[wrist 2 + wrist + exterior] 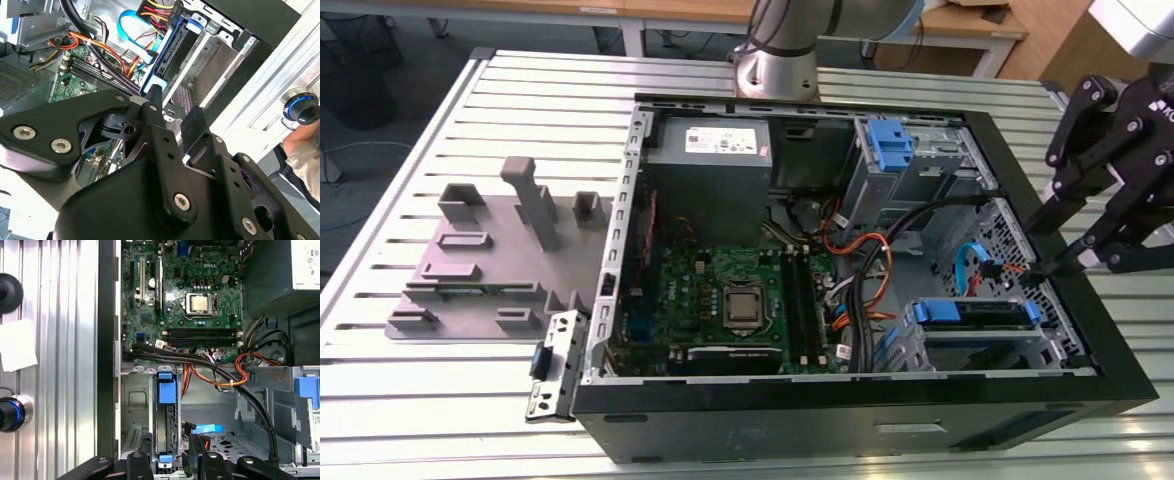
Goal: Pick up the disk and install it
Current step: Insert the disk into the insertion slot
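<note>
The disk (970, 312) sits in the drive cage at the corner of the open computer case (854, 395) on the exterior view's right, silver with blue rails. In both wrist views it stands edge-on in the cage (166, 422), (174, 47), with a blue tab at its end and cables loose beside it. My gripper (1057, 263) hangs just above the case's wall beside that cage. Its black fingers (156, 95) stand open with nothing between them, and they straddle the line of the disk in the first wrist view (168, 442) without touching it.
The case holds a green motherboard (720, 300), a grey power-supply box (710, 140), a blue latch piece (887, 150) and cable bundles (881, 255). A grey fixture (494, 250) lies on the slatted table. A person's sleeve (302, 155) is beside a blue-ringed knob (300, 107).
</note>
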Controlling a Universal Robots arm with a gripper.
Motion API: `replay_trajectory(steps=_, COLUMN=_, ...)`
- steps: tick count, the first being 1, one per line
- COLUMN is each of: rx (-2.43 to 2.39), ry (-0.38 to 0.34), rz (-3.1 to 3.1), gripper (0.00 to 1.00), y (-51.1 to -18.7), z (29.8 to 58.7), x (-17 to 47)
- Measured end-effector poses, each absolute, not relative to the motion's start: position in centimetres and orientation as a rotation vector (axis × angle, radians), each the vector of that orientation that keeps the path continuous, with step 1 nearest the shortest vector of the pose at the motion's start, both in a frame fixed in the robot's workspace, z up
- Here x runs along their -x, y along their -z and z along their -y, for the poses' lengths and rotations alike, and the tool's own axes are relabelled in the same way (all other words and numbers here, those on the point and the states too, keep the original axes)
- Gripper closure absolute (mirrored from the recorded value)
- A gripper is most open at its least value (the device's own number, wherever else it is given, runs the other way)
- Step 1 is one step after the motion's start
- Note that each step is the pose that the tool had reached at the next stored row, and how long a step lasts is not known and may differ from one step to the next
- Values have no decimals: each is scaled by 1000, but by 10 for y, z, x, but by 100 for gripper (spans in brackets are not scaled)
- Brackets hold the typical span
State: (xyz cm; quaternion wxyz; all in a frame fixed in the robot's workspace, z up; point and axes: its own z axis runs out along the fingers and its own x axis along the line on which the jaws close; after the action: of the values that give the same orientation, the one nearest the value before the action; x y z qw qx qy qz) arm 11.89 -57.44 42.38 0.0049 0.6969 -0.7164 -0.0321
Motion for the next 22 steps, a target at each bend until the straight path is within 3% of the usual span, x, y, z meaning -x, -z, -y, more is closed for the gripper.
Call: replay_trajectory(steps=22, rx=-2183, ry=100, rz=2244, gripper=58, y=-438, z=574, x=-119)
